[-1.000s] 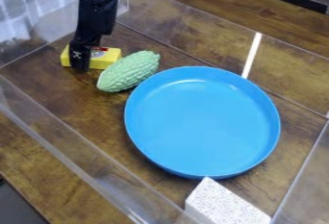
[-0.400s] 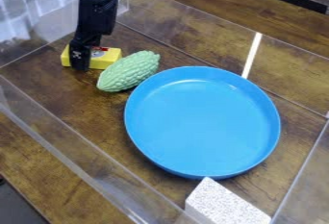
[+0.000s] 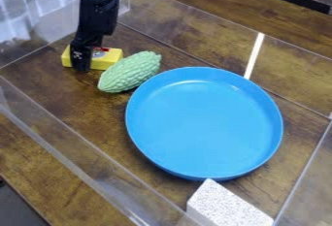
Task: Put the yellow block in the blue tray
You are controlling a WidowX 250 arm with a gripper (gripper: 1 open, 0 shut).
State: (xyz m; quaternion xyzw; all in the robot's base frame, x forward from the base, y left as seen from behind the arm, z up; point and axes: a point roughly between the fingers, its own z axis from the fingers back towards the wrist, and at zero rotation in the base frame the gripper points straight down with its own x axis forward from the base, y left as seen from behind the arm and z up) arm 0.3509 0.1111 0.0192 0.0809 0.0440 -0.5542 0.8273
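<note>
Gripper is lowered onto yellow block at far left, jaws closed on it, clamping it. Green lump lies just beside block. Blue tray sits apart, to the right.

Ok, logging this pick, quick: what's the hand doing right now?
Hand: closed, down over the yellow block, holding it.

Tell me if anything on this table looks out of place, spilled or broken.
Nothing stands out. The blue tray lies flat and empty, the green bumpy lump rests beside it, and the yellow block sits intact under the gripper. The white speckled block lies at the table's near edge, cut off by the frame.
</note>
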